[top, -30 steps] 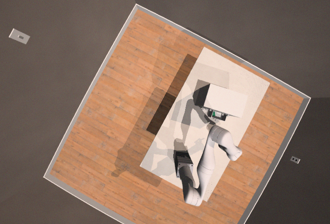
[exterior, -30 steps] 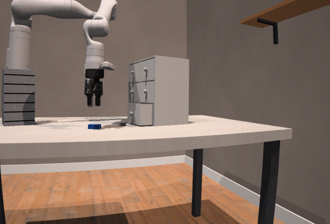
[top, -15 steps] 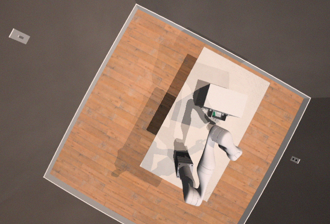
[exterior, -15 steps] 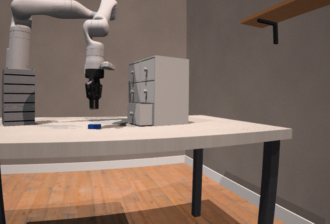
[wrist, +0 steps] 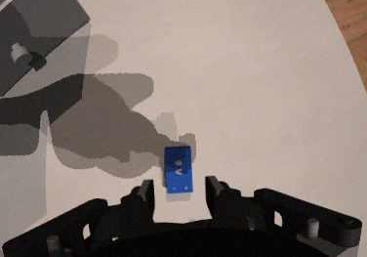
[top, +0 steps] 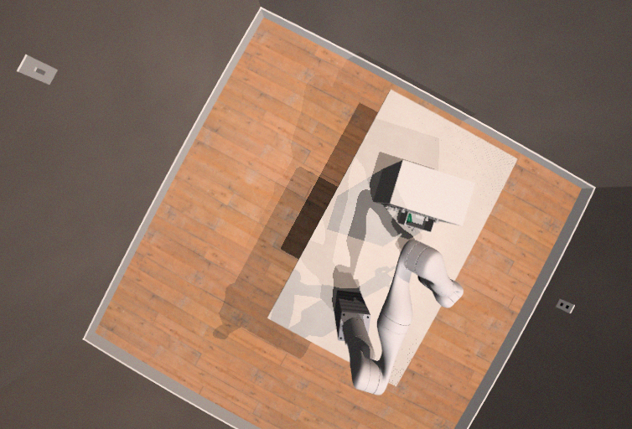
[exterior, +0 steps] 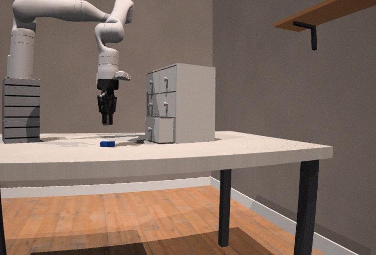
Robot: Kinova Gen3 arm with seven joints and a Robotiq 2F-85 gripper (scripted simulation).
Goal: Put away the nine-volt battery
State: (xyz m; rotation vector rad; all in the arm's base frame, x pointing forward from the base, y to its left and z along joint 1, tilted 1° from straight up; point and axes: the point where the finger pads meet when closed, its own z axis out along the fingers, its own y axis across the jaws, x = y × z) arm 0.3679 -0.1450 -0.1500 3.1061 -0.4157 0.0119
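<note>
The blue nine-volt battery [exterior: 107, 144] [wrist: 179, 169] lies flat on the table, its terminal end toward the gripper in the wrist view. My gripper [exterior: 107, 123] [wrist: 180, 190] points down above it, part open and empty, with a finger on either side of the battery in the wrist view and a gap below the tips. The chest [top: 433, 189] [exterior: 195, 103] stands upright. Its bottom drawer [exterior: 166, 129] nearest the exterior camera is pulled part way out. The top view shows a green item [top: 409, 218] and a pale item in an open drawer; I cannot identify them.
Small knobs stick out from the chest front; one knob [wrist: 20, 52] shows at the upper left of the wrist view. The other visible drawers look pushed in. The arm's pedestal [exterior: 21, 111] stands on the table [exterior: 258, 152]. A wall shelf [exterior: 327, 4] is high at the right.
</note>
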